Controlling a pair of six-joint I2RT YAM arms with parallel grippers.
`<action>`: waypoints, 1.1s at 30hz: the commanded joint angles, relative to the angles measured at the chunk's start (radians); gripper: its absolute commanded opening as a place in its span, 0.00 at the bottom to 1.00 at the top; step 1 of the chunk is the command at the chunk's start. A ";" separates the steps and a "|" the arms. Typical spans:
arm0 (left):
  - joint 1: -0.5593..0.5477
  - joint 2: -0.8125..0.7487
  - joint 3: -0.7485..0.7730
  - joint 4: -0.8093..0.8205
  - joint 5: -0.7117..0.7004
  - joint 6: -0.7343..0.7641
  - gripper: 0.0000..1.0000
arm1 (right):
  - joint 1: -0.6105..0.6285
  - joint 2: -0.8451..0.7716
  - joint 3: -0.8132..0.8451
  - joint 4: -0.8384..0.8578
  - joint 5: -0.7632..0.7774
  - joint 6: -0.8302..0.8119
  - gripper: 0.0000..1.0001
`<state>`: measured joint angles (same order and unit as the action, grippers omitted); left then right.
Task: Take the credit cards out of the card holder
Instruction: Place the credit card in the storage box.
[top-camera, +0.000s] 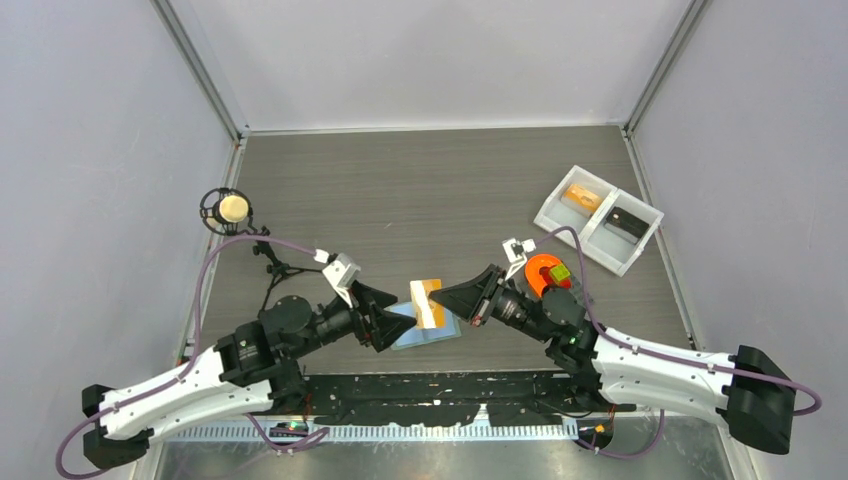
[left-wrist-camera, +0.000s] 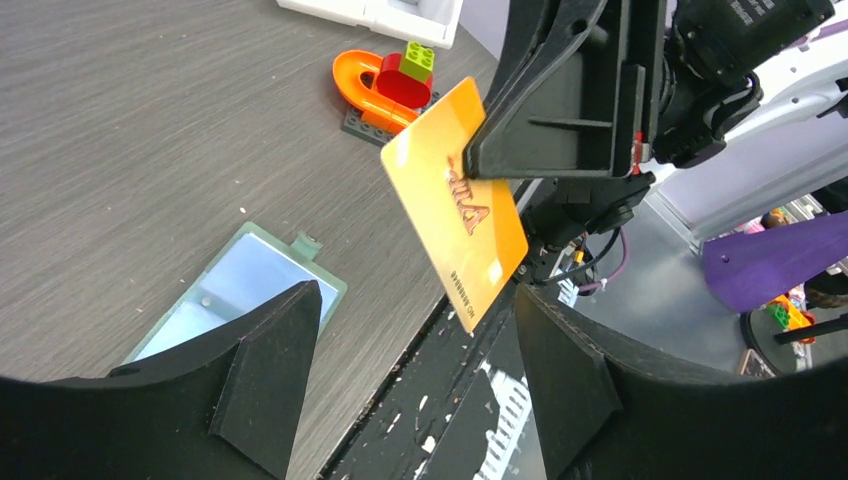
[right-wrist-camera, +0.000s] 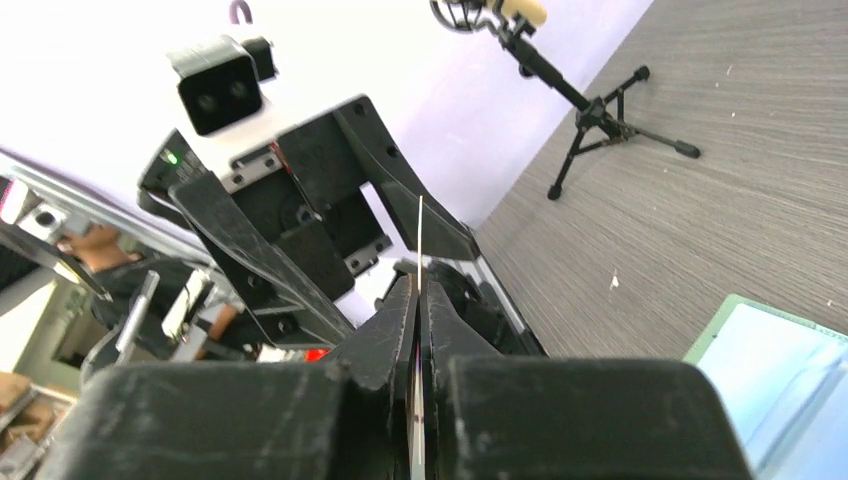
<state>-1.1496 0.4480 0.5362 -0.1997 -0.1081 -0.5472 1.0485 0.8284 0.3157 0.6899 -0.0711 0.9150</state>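
The card holder (top-camera: 432, 330) lies open and flat on the table, pale blue pocket faces up inside a sage-green rim; it also shows in the left wrist view (left-wrist-camera: 235, 295) and the right wrist view (right-wrist-camera: 790, 370). My right gripper (top-camera: 442, 298) is shut on an orange credit card (top-camera: 427, 300) and holds it upright above the holder. The card's face shows in the left wrist view (left-wrist-camera: 455, 200), and only its thin edge shows in the right wrist view (right-wrist-camera: 419, 225). My left gripper (top-camera: 395, 318) is open and empty, its fingers either side of the card's lower corner and apart from it.
A white two-compartment tray (top-camera: 600, 222) holding small items stands at the back right. A grey plate with an orange curved piece (top-camera: 545, 272) sits behind my right wrist. A microphone on a tripod (top-camera: 233, 208) stands at the left. A black mat (top-camera: 440, 390) runs along the near edge.
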 joint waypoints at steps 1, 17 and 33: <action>0.004 0.040 -0.019 0.176 -0.017 -0.053 0.74 | 0.011 -0.039 -0.039 0.172 0.152 0.082 0.05; 0.021 0.164 -0.002 0.335 0.141 -0.084 0.04 | 0.010 -0.014 -0.102 0.290 0.101 0.058 0.21; 0.083 0.133 0.070 -0.010 0.377 0.014 0.00 | -0.231 -0.293 0.298 -0.786 -0.382 -0.592 0.45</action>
<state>-1.0710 0.5964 0.5556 -0.1261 0.1940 -0.5850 0.8265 0.5262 0.4366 0.2234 -0.3180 0.5652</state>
